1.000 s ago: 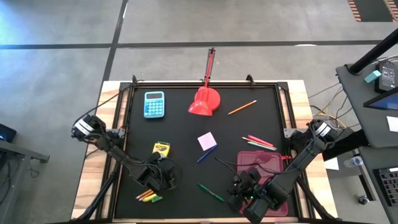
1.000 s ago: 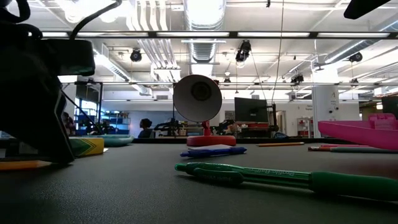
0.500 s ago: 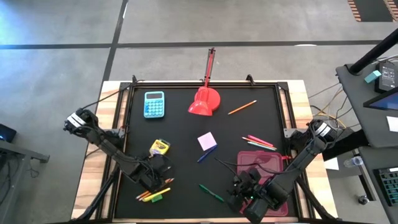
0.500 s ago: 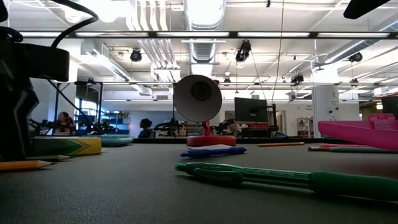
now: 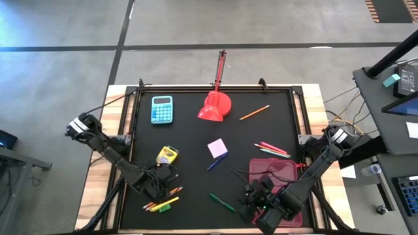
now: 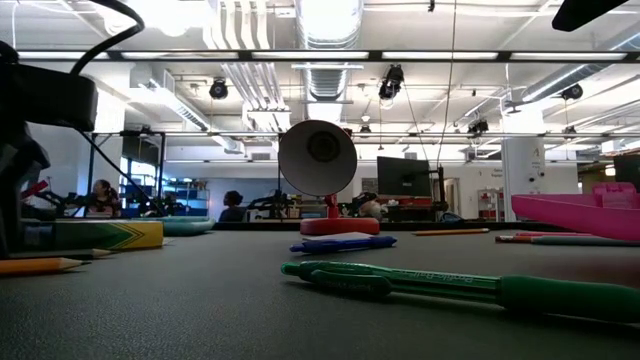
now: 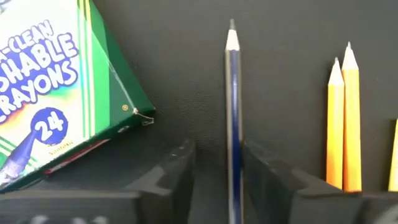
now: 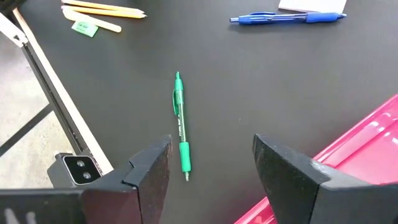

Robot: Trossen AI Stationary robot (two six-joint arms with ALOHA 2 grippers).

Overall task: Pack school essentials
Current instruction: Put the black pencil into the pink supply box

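Since earlier frame: left gripper (image 7: 217, 168) shifted toward table's 7 o'clock edge, off crayon box (image 5: 168, 155), jaws narrowed. Fingers now flank dark blue pencil (image 7: 233, 118), small gaps either side; contact cannot be told. Orange pencils (image 7: 342, 121) just beside, 3 o'clock of it in wrist view. Pink note pad (image 5: 217, 147) at table centre, blue pen (image 5: 217, 161) at its 6 o'clock. Right gripper (image 8: 211, 165) spread wide, empty, above green pen (image 8: 181, 127); pink tray (image 5: 287, 171) at 5 o'clock corner.
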